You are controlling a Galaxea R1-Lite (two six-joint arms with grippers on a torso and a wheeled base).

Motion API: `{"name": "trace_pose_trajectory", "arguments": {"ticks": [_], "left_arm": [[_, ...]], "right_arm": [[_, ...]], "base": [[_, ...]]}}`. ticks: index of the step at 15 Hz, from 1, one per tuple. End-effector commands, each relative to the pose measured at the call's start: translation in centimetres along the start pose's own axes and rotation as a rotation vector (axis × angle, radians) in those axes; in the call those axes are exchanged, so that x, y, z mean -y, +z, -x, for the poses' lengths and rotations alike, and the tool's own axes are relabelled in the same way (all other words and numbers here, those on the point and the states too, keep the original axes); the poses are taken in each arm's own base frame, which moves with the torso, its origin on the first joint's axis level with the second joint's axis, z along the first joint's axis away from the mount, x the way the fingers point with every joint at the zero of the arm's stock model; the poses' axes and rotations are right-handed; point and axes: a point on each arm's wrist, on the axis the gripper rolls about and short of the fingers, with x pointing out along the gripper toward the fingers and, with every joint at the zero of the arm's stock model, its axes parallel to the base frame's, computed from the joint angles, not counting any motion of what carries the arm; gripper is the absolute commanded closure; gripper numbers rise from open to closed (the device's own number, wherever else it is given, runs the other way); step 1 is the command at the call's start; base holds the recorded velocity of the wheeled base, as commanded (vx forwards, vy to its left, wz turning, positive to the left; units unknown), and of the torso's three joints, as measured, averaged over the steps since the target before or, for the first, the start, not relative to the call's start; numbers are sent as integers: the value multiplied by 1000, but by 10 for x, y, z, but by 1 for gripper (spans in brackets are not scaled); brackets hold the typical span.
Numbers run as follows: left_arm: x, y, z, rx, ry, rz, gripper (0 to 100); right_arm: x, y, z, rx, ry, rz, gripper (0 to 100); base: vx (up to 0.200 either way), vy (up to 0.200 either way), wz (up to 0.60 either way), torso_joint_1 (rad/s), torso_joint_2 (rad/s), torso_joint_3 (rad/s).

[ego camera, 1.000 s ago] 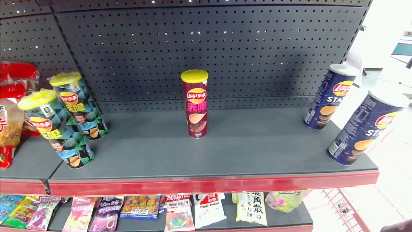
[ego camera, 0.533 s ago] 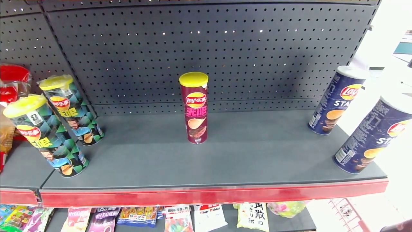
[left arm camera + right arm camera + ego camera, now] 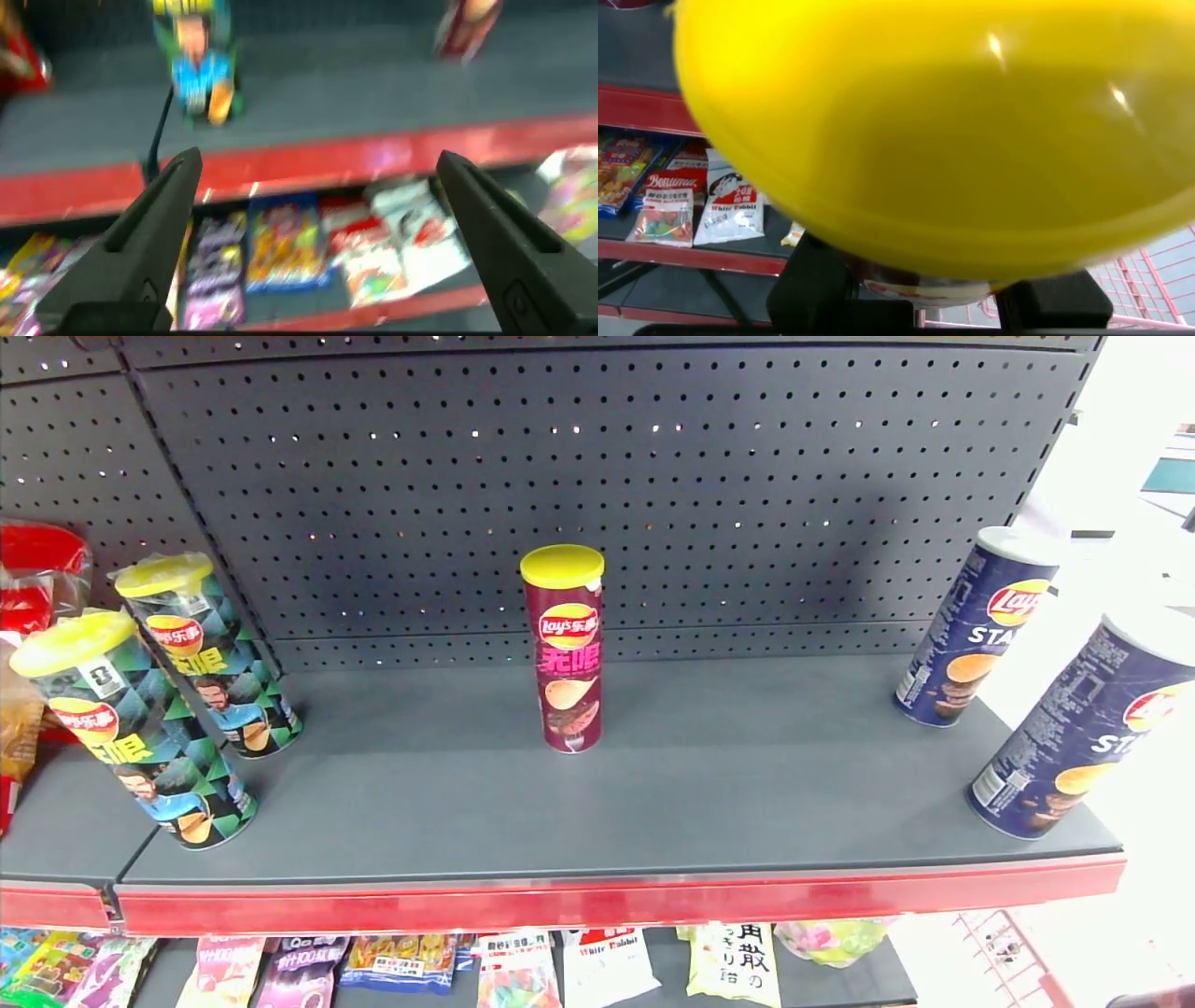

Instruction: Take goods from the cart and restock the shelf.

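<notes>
On the shelf (image 3: 747,775), bare room is seen at 3 o'clock of the maroon can (image 3: 568,653); the left gripper (image 3: 318,159) is spread empty; the yellow-lidded can (image 3: 943,121) is clamped in the right gripper (image 3: 934,294), best set upright there

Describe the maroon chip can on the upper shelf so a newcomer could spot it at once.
Find the dark grey shelf with the red front edge, against the perforated back panel. Upright and alone near its middle stands the maroon can with a yellow lid. The teal-patterned cans at the left and the navy cans at the right stand in pairs; only this one is maroon.
</notes>
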Motion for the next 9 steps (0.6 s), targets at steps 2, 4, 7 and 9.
{"name": "trace_pose_trajectory", "arguments": {"ticks": [2,4,7,9], "left_arm": [[-4,162,-53,17,-169,224,0],[2,142,-70,-96,-453,86,0],[6,128,-121,-245,-631,23,0],[6,125,-150,-257,-663,-15,0]], "right_arm": [[-1,-2,1,12,58,-1,100],[-2,-9,-1,-6,76,-2,100],[-4,-9,-2,-16,116,-2,100],[-4,-10,-2,-14,116,-2,100]], "base": [[0,0,0,0,0,0],[0,0,0,0,0,0],[0,0,0,0,0,0],[0,0,0,0,0,0]]}}
